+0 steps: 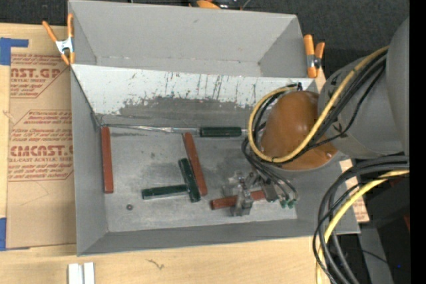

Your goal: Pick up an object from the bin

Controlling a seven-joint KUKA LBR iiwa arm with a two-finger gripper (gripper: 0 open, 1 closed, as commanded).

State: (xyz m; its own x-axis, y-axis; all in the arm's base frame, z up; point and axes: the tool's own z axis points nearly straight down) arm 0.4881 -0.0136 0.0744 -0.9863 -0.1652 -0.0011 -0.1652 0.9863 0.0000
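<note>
My gripper (242, 198) is low over the bin's front right part, under the arm's orange cover. A short red-brown stick (221, 203) lies on the floor right at its left side, its right end hidden under the gripper. Whether the stick is held I cannot tell. A longer red-brown stick (195, 163) lies slanted a little to the left. Beside that one is a dark green stick (188, 179), and another dark green stick (164, 192) lies flat beside its lower end.
A long red-brown stick (106, 159) lies along the left wall. At the back wall's foot lies a dark green handle (221, 132) with a thin grey rod (150, 129) running left. The arm and its cables cover the bin's right side.
</note>
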